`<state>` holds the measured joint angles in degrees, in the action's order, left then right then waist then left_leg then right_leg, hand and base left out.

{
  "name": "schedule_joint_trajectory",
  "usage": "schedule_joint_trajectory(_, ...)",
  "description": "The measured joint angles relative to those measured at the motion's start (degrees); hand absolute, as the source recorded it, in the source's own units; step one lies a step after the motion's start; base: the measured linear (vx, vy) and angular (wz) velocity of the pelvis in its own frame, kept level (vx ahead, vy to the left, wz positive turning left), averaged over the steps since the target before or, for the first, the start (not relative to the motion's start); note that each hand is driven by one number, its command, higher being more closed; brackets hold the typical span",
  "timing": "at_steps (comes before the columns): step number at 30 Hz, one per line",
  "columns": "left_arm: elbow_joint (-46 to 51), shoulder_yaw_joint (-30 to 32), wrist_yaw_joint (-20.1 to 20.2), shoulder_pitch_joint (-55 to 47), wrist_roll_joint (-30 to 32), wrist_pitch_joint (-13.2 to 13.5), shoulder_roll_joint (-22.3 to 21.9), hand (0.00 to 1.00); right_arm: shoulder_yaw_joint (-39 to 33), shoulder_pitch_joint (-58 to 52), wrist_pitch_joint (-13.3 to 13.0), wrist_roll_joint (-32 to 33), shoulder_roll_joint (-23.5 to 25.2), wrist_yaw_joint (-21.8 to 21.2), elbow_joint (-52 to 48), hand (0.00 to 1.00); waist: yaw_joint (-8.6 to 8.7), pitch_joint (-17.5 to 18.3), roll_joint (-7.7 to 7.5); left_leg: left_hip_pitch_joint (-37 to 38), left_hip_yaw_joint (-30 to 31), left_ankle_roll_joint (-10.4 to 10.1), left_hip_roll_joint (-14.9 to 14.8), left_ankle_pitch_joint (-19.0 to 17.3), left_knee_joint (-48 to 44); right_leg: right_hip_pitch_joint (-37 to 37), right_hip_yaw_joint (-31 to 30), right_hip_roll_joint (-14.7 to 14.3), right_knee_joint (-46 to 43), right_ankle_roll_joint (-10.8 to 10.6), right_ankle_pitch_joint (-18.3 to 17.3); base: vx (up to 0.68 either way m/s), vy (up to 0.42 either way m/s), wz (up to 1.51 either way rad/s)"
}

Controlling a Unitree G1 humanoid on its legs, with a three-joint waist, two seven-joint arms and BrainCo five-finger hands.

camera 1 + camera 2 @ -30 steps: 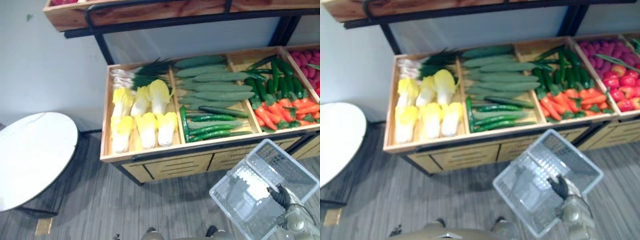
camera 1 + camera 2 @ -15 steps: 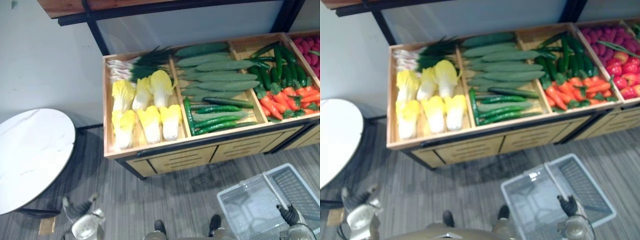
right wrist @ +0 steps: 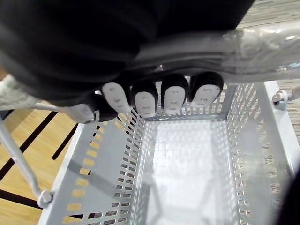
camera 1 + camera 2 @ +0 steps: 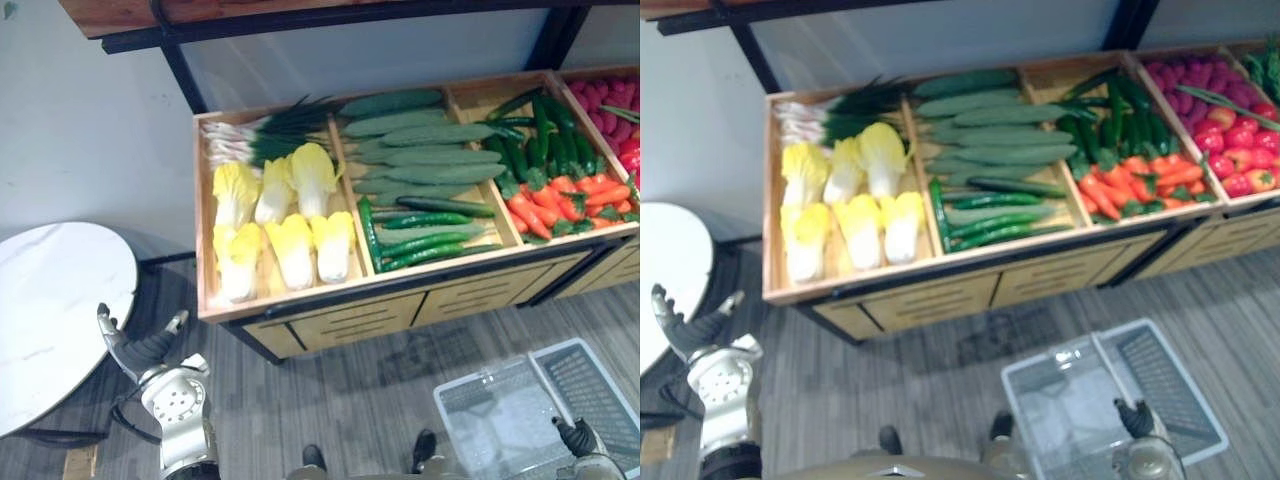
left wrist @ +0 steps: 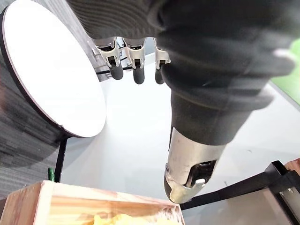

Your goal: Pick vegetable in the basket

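My R hand (image 3: 145, 98) is curled tight round the handle (image 3: 262, 42) of the grey basket (image 3: 103, 164). The basket hangs low in front of the wood stand (image 4: 350, 310), toward its right side. My L hand (image 4: 138, 350) is up near the round white table (image 4: 50, 310), w/ fingers straight & spread away from the thumb. The veg all lie in the stand. Yellow cabbages (image 4: 290, 245) & green onions (image 4: 260, 145) are in the left box, cukes (image 4: 430, 160) are in the middle box & carrots (image 4: 570, 200) are in the next one.
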<state>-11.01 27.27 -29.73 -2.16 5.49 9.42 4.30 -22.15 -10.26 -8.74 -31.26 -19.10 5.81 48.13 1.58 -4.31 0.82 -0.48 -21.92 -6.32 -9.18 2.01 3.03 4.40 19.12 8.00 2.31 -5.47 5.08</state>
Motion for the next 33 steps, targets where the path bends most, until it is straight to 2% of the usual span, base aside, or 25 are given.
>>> schedule_joint_trajectory(6,-5.15,0.00,-0.58,4.46,-0.05,-0.17,2.79,0.00,2.51,1.57,-0.01,-0.11,-0.11,-0.05,-0.37,1.00,0.37,-0.22,-0.49,-0.96,-2.87,-0.04,-0.26,-0.02,-0.03,2.66,-3.14,-0.67,1.04,0.42,1.34,-0.02,-0.017,-0.27)
schedule_joint_trajectory(8,-6.87,0.20,-1.24,7.22,-0.35,-0.75,3.94,0.00,3.52,2.63,-0.05,-0.12,-0.15,-0.17,-0.68,1.00,1.38,-0.60,-0.91,-2.42,-3.13,0.02,-0.29,0.07,-0.18,4.48,-3.70,-0.78,1.00,0.54,1.71,-0.02,-0.022,-0.16)
schedule_joint_trajectory(10,-8.64,0.19,-1.50,9.89,-0.59,-0.92,5.19,0.00,4.73,3.51,-0.03,-0.12,-0.17,-0.22,-1.75,1.00,1.62,-1.26,-1.48,-3.37,-4.29,0.07,-0.31,0.13,-0.22,6.14,-4.89,-0.96,1.04,0.78,2.25,-0.01,-0.018,-0.26)
schedule_joint_trajectory(13,-8.81,0.32,-2.00,12.87,-0.81,-1.22,5.26,0.00,5.35,4.42,-0.11,-0.12,-0.19,-0.27,-2.40,1.00,1.64,-2.42,-2.15,-4.39,-5.05,0.17,-0.20,0.21,-0.21,7.63,-5.91,-0.97,1.28,0.78,2.89,0.00,-0.009,-0.23)
schedule_joint_trajectory(15,-9.04,0.37,-3.58,16.59,-0.86,-1.32,5.30,0.00,6.83,6.34,-0.10,-0.09,-0.22,-0.26,-2.46,1.00,1.94,-4.38,-3.13,-5.24,-5.69,0.26,-0.02,0.27,-0.18,8.94,-6.98,-1.05,1.73,0.90,3.88,0.02,-0.004,-0.19)
schedule_joint_trajectory(17,-9.24,0.46,-4.02,17.93,-0.89,-1.33,5.31,0.00,7.39,7.10,-0.19,-0.10,-0.22,-0.25,-2.47,1.00,2.75,-5.15,-3.40,-5.54,-5.72,0.26,0.03,0.26,-0.05,9.31,-7.12,-1.06,1.72,0.88,3.91,0.03,-0.004,-0.05)
schedule_joint_trajectory(20,-10.09,0.68,-5.26,19.53,-1.64,-1.59,5.32,0.00,8.17,8.04,-0.22,-0.09,-0.22,-0.15,-2.46,1.00,2.76,-5.87,-3.83,-5.54,-5.58,0.24,0.04,0.15,0.03,10.04,-8.43,-1.26,1.72,0.97,4.04,0.05,-0.009,-0.17)
schedule_joint_trajectory(23,-11.46,1.26,-6.20,21.82,-3.20,-2.51,5.32,0.00,8.96,8.91,-0.29,0.05,-0.22,0.02,-2.47,1.00,2.85,-7.08,-3.90,-5.55,-5.45,0.18,0.00,-0.08,0.03,10.18,-8.75,-1.35,1.73,0.96,4.09,0.02,-0.009,-0.08)
schedule_joint_trajectory(33,-14.82,4.17,-7.90,24.87,-11.63,-1.85,5.49,0.00,9.13,9.38,-0.34,0.12,-0.22,0.13,-2.19,1.00,2.76,-8.80,-3.91,-5.68,-5.55,-0.12,-0.19,-0.44,0.05,10.53,-9.14,-1.62,1.90,0.97,4.09,0.00,-0.005,-0.01)
